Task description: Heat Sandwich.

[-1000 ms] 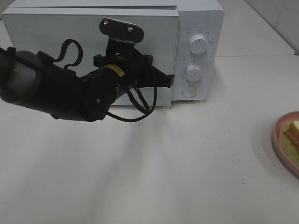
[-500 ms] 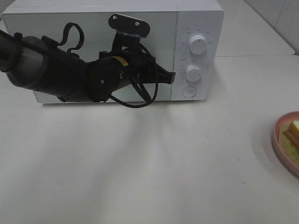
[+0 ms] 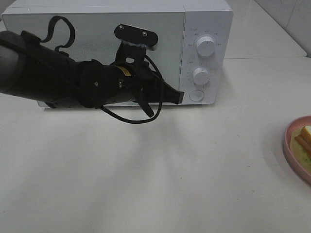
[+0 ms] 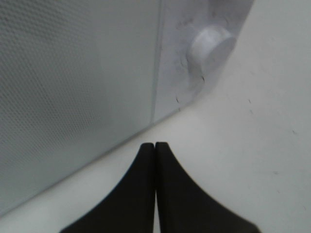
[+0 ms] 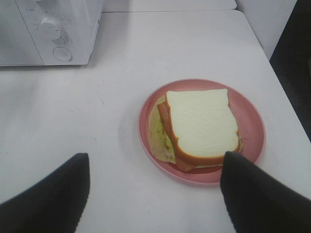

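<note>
Altogether one sandwich (image 5: 201, 124), one plate (image 5: 252, 116), one microwave (image 3: 206, 19), left jaws closed, right jaws open

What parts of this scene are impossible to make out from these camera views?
- Microwave interior: closed door, every view.
- Dial markings: too small, high view.
- Sandwich and pink plate: mostly cut off by the high view's right edge.
- Right gripper: outside the high view.
- Door's lower middle: behind the left arm.
</note>
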